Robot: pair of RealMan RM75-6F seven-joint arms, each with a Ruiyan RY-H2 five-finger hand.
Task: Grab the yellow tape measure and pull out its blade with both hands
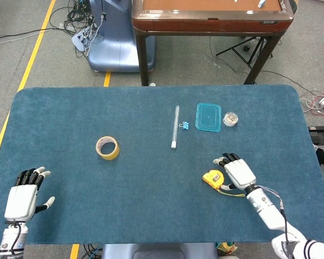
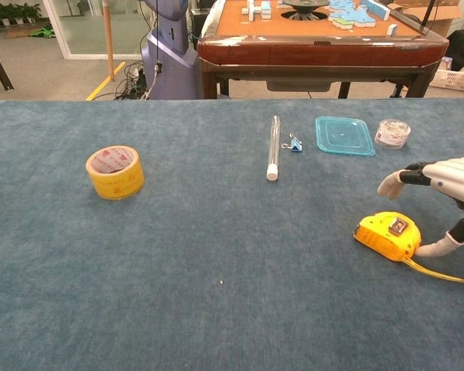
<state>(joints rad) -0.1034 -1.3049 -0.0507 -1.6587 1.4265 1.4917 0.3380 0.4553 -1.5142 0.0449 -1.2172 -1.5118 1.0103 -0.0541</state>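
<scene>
At one o'clock on my table (image 1: 70, 108) sits a small clear round tub (image 1: 230, 118) with tiny bits inside that I can't make out, just beside a flat teal container lid (image 1: 208, 117). The yellow tape measure (image 1: 214, 178) lies at four o'clock, well in from the edge. My right hand (image 1: 239, 173) hangs over it, fingers spread, thumb touching its case, nothing gripped. My left hand (image 1: 22, 199) is released at eight o'clock, near the front edge. The yellow tape roll (image 2: 115, 171) carries red print I can't read.
</scene>
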